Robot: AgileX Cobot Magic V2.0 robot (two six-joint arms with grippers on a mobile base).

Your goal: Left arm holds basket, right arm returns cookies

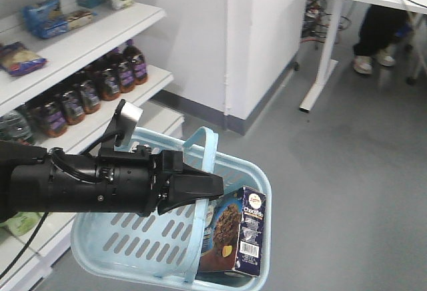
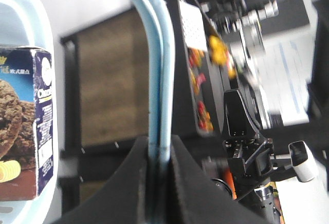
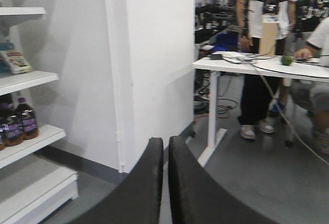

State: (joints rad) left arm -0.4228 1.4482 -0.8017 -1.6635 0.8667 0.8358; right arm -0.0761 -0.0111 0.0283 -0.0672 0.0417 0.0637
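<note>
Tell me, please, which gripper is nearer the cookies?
Left. The left gripper grips the basket handle beside the cookies; right gripper, shut, faces the wall, cookies unseen.

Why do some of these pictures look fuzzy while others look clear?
Front view: evenly lit, a little hazy, cookie box lettering legible. Left wrist view: the basket handle and left pincer up close are soft, the background smeared. Right wrist view: right pincer dark and featureless, people at the desk blurred.
</note>
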